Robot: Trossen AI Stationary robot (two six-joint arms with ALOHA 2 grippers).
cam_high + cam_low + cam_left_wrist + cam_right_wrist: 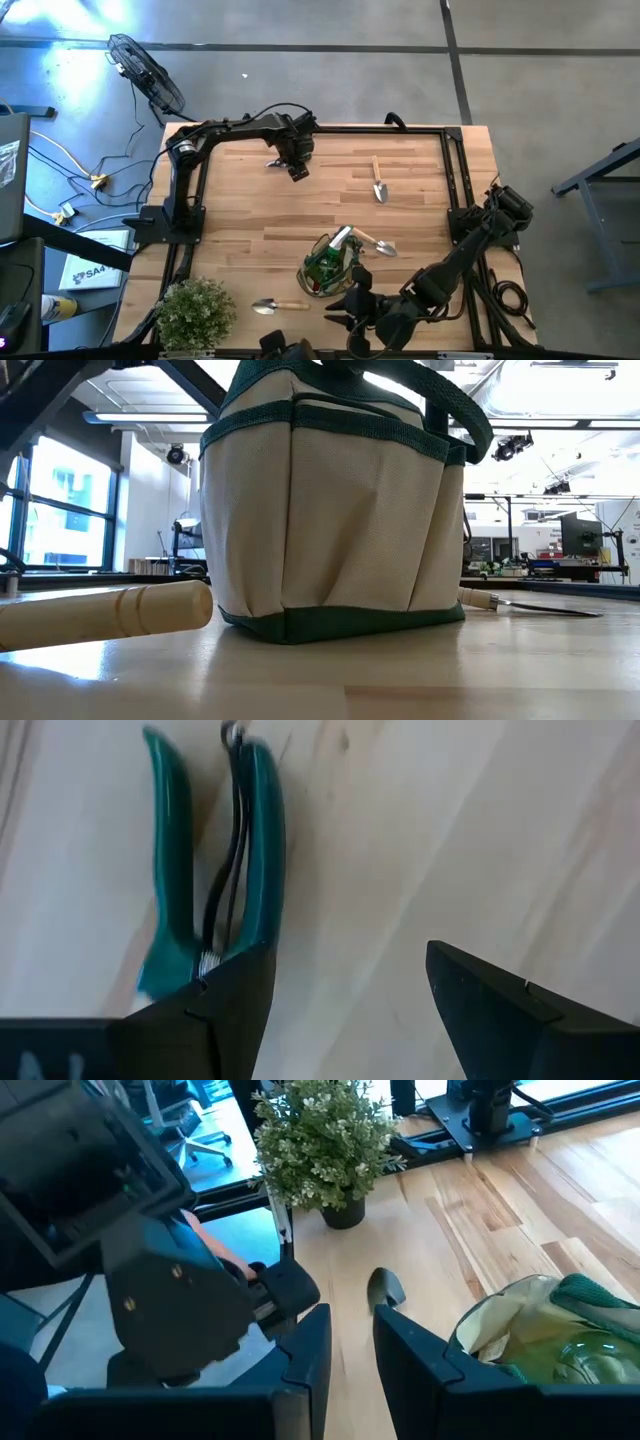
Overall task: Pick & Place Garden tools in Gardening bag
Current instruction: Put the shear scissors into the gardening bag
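Observation:
The pruning shears point(210, 850) have teal handles and lie flat on the table at the far left. My left gripper point(350, 955) point(291, 167) hangs open just over them, pointing down; one finger point(230, 1010) hides their head end. The gardening bag point(330, 262) point(330, 510) stands near the front with green-and-white things inside. One trowel point(379, 182) lies at the far right. Another trowel point(376, 243) lies next to the bag. A third trowel point(272, 306) lies by the plant. My right gripper point(350, 1320) point(347, 300) hovers near the front edge beside the bag, its fingers a narrow gap apart, holding nothing.
A bushy potted plant point(196, 312) point(320, 1140) stands at the near left corner. A black frame point(450, 170) runs around the tabletop. Bare wood lies between the shears and the far trowel.

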